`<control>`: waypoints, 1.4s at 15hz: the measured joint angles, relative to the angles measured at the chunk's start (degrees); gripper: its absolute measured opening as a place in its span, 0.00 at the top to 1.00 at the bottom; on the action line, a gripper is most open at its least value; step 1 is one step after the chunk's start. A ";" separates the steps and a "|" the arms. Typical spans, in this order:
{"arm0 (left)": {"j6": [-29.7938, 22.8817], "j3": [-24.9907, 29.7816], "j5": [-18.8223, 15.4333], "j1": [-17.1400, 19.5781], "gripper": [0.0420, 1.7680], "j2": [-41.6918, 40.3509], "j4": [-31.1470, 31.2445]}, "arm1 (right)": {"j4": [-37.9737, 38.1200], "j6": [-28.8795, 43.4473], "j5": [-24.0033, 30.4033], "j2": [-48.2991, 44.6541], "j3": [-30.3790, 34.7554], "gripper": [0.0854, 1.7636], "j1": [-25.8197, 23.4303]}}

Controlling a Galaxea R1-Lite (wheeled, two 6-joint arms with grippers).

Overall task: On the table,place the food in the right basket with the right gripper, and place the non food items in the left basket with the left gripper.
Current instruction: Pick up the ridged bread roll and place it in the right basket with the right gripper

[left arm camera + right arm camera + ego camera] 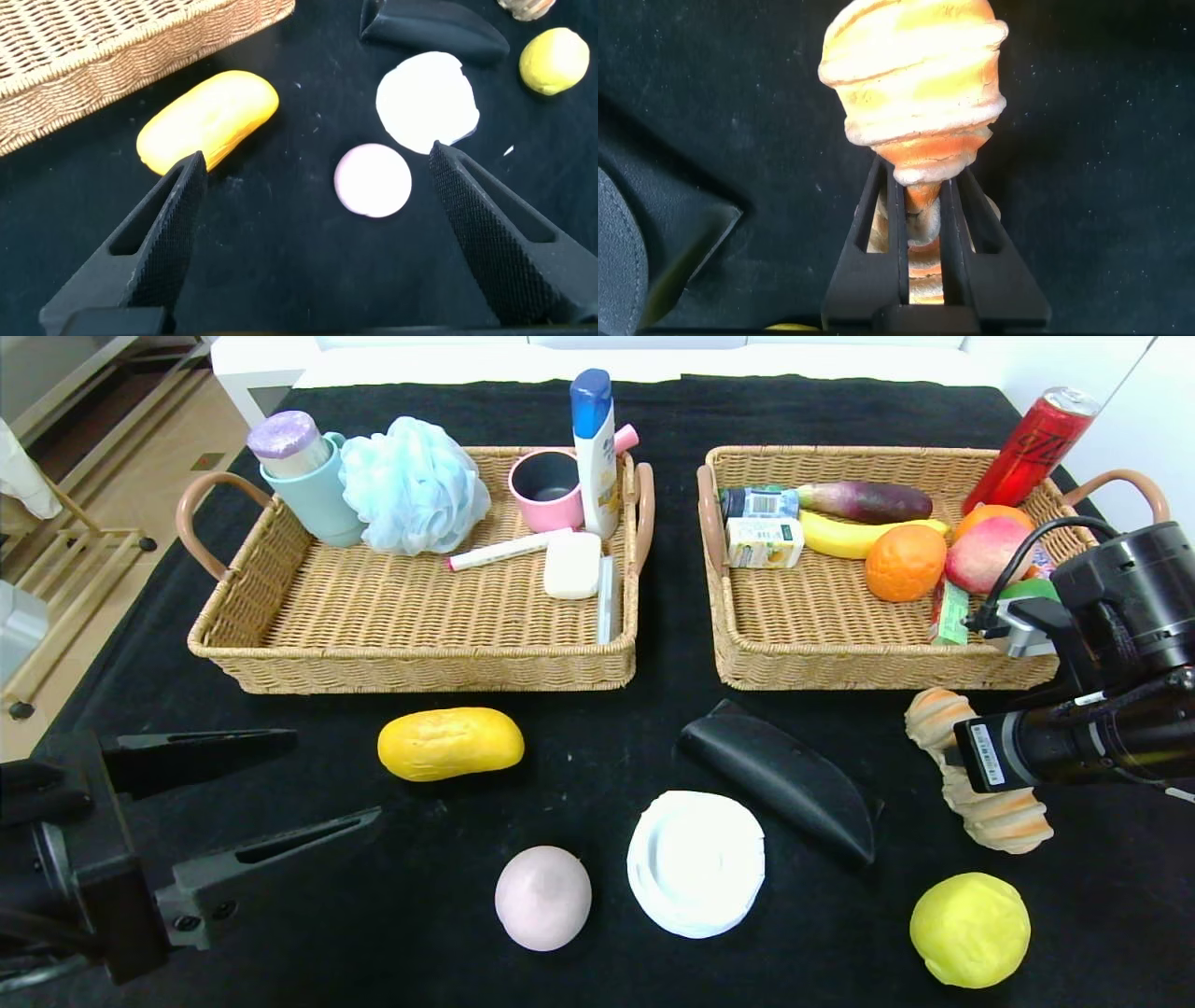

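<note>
My right gripper [921, 187] is shut on the narrow waist of the tan-and-orange twisted roll [915, 79], which lies on the black table [597, 737] in front of the right basket [840, 667]. The roll [999, 817] shows on both sides of the gripper's cylinder. My left gripper [336, 775] hovers open at the near left, holding nothing. Ahead of it lie the yellow loaf [207, 119], the pale pink bun [373, 179] and the white ridged tub [428, 101]. The black pouch [780, 779] and the yellow-green ball [970, 929] lie toward the right. The left basket [420, 658] stands at the back left.
The left basket holds cups, a blue bath puff [414, 485], a shampoo bottle [594, 448] and soap. The right basket holds a banana, an orange [904, 563], a peach, small cartons and a red can [1034, 443]. Floor and a rack lie beyond the table's left edge.
</note>
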 joint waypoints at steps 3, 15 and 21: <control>0.00 0.01 0.00 0.00 0.03 0.02 -0.01 | -0.02 -0.23 -0.28 -0.30 0.16 0.86 0.63; 0.41 0.01 0.04 0.00 0.03 -0.11 -0.06 | 7.66 -2.33 -1.21 -9.44 -9.96 0.87 6.12; 0.44 0.01 0.02 0.00 0.03 -0.07 -0.15 | 6.10 -2.11 -1.01 -0.26 -27.56 0.87 6.92</control>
